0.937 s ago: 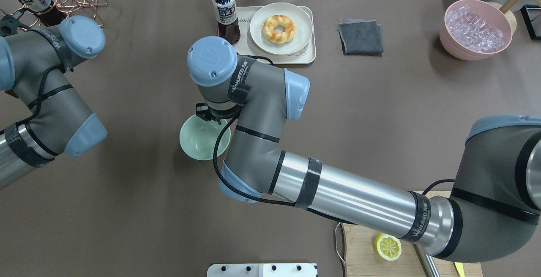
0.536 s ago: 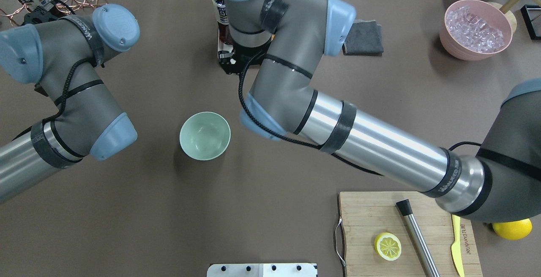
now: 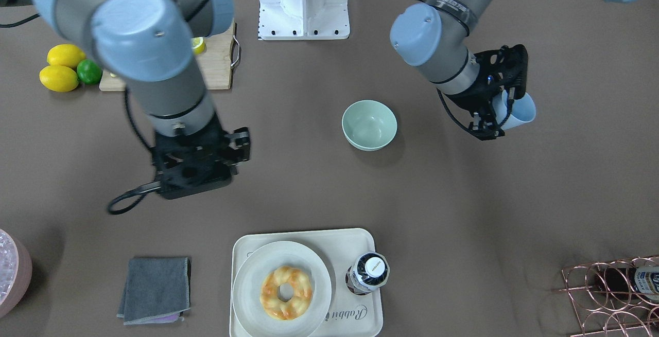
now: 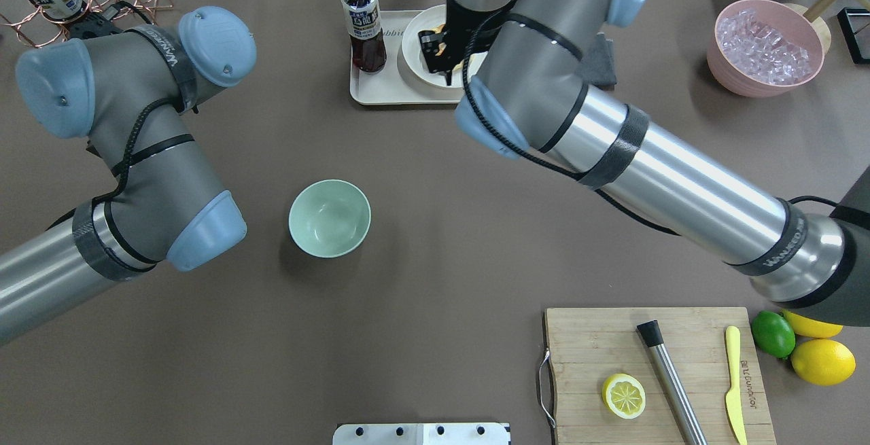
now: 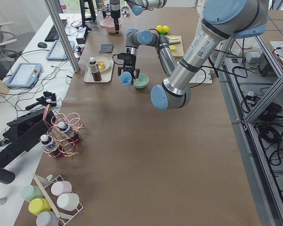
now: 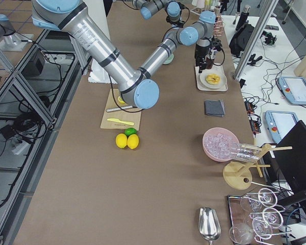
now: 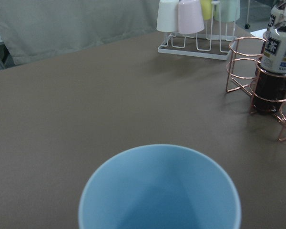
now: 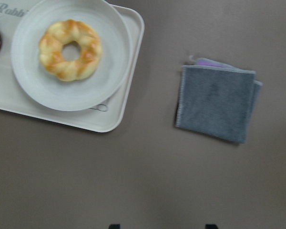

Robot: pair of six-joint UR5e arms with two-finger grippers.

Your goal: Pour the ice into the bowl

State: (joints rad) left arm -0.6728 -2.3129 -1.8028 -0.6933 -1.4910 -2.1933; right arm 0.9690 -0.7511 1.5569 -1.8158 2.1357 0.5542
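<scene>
Here, left gripper (image 3: pixel 502 114) clamps a smooth blue cup (image 3: pixel 522 110); right gripper (image 3: pixel 196 166) gapes empty.

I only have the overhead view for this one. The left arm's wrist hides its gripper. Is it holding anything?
Observer: Yes. The front-facing view shows the left gripper shut on a light blue cup, off to one side of the bowl, not over it.
Operator: Any ice in the cup?
Observer: The left wrist view looks into its mouth; no ice shows in the part of the inside in frame.
Operator: And the right gripper?
Observer: In its wrist view the right gripper has its jaws wide apart, nothing between them, over bare table beside the tray.
</scene>
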